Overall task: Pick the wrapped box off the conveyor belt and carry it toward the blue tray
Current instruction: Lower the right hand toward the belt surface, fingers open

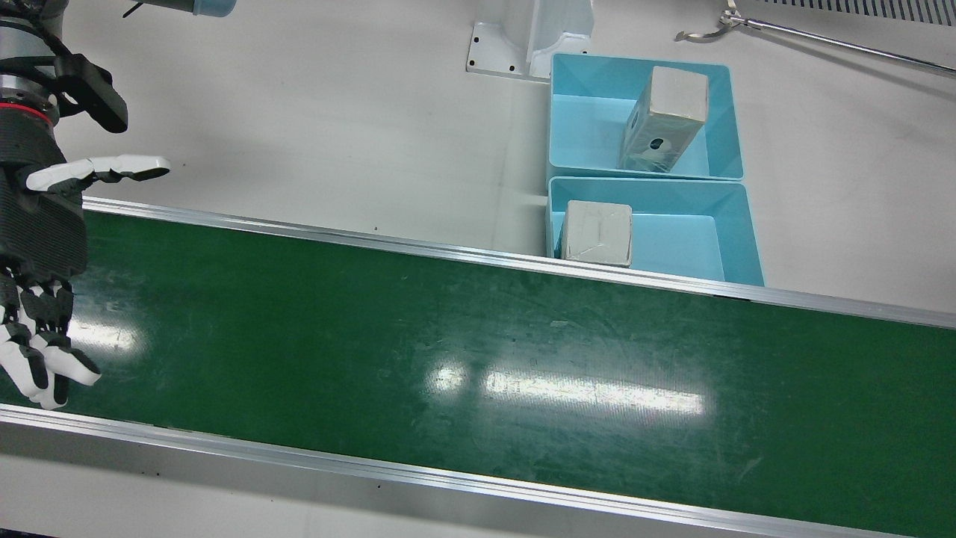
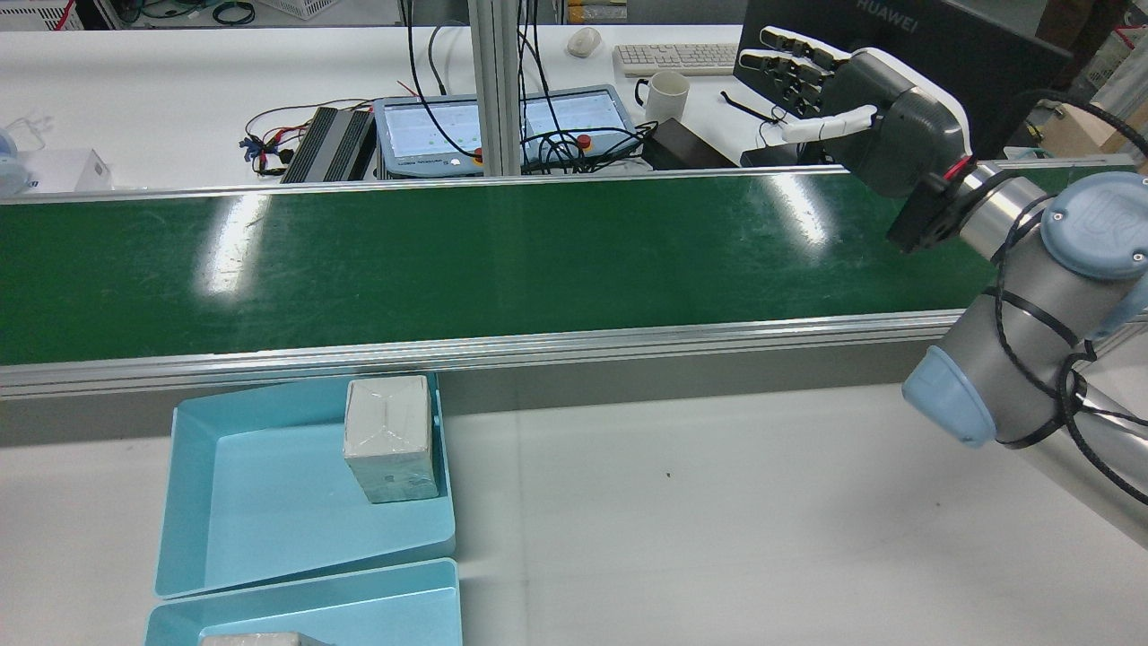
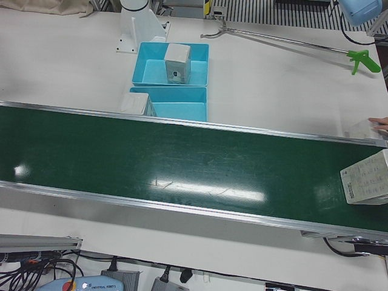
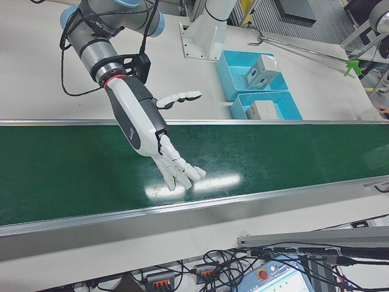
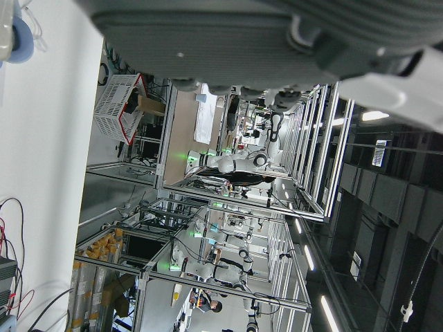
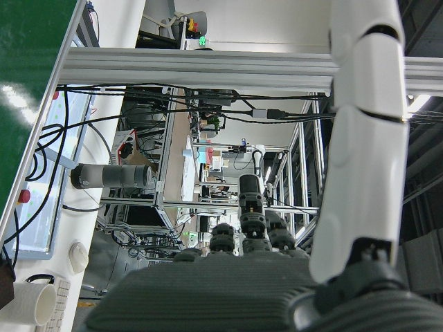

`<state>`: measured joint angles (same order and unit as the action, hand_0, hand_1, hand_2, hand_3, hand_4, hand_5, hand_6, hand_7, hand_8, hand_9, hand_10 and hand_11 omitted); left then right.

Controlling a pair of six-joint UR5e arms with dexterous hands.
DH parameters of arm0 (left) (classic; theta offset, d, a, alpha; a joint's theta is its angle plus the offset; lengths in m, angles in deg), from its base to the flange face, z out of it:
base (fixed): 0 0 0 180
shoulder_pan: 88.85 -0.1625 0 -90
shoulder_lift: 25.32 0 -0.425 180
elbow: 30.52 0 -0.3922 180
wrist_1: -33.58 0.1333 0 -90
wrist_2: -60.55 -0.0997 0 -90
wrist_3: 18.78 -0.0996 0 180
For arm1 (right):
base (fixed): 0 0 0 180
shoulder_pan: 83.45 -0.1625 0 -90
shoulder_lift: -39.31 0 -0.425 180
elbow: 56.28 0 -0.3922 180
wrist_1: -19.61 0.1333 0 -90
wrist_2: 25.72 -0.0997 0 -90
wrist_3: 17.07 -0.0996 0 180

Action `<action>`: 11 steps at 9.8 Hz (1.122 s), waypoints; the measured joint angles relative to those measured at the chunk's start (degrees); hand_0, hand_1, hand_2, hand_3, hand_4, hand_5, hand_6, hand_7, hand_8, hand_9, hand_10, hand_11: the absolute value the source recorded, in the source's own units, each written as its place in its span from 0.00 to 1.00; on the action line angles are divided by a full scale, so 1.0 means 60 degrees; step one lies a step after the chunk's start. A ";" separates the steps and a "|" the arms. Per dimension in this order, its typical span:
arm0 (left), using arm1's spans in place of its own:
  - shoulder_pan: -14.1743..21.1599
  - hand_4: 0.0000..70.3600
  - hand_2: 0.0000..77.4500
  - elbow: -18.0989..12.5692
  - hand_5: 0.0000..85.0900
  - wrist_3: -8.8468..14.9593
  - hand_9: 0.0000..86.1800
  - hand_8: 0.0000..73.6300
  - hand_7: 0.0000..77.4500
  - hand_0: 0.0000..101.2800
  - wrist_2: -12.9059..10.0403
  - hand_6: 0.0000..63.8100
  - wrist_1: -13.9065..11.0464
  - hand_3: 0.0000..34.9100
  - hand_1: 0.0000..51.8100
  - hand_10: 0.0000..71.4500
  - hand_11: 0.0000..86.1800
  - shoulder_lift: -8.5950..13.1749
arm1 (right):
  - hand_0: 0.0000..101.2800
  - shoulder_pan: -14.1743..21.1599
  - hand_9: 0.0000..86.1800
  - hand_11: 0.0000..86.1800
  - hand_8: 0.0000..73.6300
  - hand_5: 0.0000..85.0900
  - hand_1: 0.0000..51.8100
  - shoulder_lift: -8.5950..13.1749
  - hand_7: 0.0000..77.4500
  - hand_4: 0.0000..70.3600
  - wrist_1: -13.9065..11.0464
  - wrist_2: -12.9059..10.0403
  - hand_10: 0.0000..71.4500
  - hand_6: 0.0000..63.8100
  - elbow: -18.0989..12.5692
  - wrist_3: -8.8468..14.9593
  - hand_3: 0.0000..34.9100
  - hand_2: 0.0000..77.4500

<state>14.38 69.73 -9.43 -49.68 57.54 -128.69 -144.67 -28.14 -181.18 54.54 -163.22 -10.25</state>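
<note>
while the wrapped box rides the belt, right hand hovers empty.

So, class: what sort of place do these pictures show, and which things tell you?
Probably a robotics test lab set up like a packing line: a green conveyor belt, blue trays holding wrapped boxes, and a robot hand open over the belt.

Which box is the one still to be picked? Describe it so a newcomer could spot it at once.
Start at the long green conveyor belt and follow it in the left-front view to its far right end. A pale wrapped box with printed sides sits there on the belt. The other two boxes already sit in the blue trays; only this one is on the belt.
</note>
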 joint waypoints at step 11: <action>0.0000 0.01 0.01 0.0000 0.01 0.0000 0.00 0.01 0.01 0.00 0.0000 0.01 0.0000 0.00 0.00 0.01 0.00 0.0000 | 0.44 0.0611 0.05 0.01 0.07 0.12 0.18 0.0486 0.26 0.23 0.1716 -0.0032 0.00 0.15 0.1434 -0.0636 0.00 0.14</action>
<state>14.38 69.73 -9.43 -49.69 57.54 -128.69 -141.00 -25.22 -170.88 54.35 -154.61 -14.07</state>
